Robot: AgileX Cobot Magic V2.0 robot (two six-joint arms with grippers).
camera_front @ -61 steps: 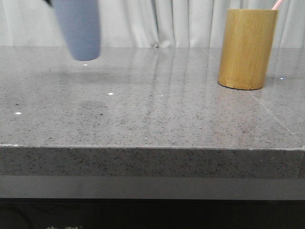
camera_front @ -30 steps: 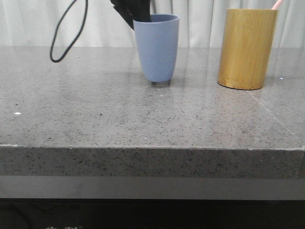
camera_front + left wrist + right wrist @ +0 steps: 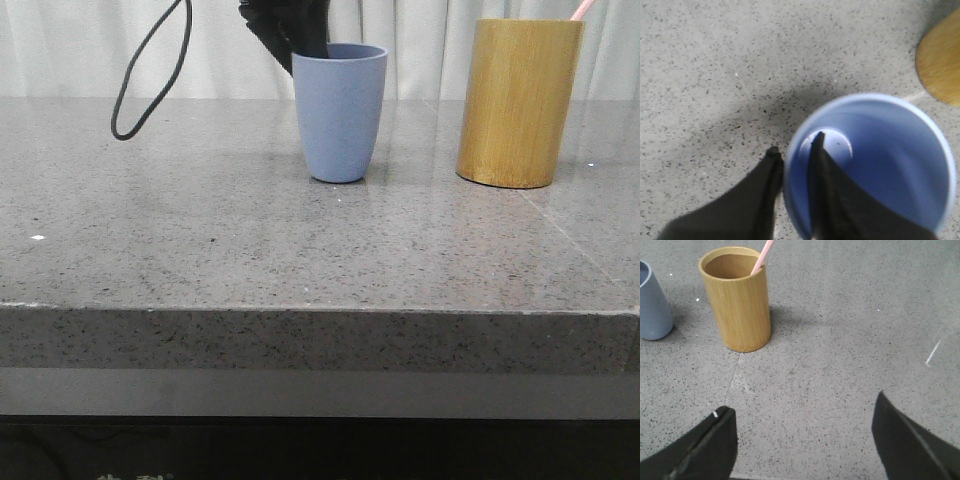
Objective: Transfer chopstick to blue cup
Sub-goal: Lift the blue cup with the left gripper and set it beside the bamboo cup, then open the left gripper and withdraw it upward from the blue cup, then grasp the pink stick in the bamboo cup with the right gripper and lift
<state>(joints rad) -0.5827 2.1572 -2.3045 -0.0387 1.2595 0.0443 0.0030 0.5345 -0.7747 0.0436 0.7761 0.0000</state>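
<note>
Left gripper [image 3: 795, 165] pinches the rim of the blue cup [image 3: 340, 112], one finger inside the wall and one outside, jaws drawn narrow on the plastic — seen from above in the left wrist view and, in the front view, as a dark shape dipping behind the cup's near-left rim. A second ago the cup hung in the air at the far left of the granite table [image 3: 300, 250]; half a second ago it hovered just off the surface near the middle; now its base sits flat on the stone, upright, near the bamboo holder [image 3: 518, 102] but apart from it. A black cable [image 3: 150, 80] loops beside the arm.

Right gripper [image 3: 802, 432] hangs spread wide over bare stone, holding nothing, with the holder and cup ahead of it. The chopstick [image 3: 762, 256] stands leaning inside the bamboo holder, its pink tip poking above the rim; the front view catches just that tip at the top edge.

By these pictures the cup has been brought within reach and set down — the receiving end is ready, and the chopstick itself is untouched. What likely remains is for the left fingers to let go or steady the cup, and for the right arm to pinch the thin stick and carry it across.
</note>
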